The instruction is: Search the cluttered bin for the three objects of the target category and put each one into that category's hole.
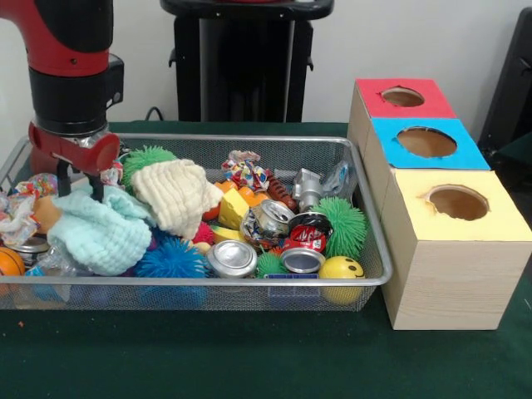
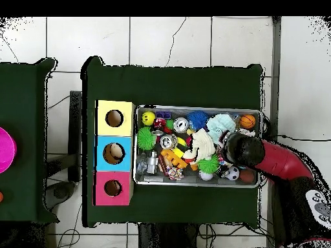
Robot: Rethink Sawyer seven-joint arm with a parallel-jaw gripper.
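My gripper (image 1: 81, 186) hangs at the left end of the wire mesh bin (image 1: 249, 140), open, its thin black fingers just above a mint green cloth (image 1: 104, 237) with nothing between them. A cream cloth (image 1: 174, 193) lies beside it. Crushed cans (image 1: 232, 258) lie at the bin's front and middle, among green (image 1: 342, 226) and blue (image 1: 170, 259) spiky balls. The wooden box right of the bin has a red hole (image 1: 402, 96), a blue hole (image 1: 426, 141) and a yellow hole (image 1: 457, 202). In the overhead view the arm's wrist (image 2: 244, 150) hides the gripper.
A yellow smiley ball (image 1: 341, 268) sits in the bin's front right corner and an orange ball (image 1: 10, 262) at its left end. Crumpled wrappers and small toys fill the gaps. The bin (image 2: 197, 107) and box (image 2: 114, 153) stand on a dark green table.
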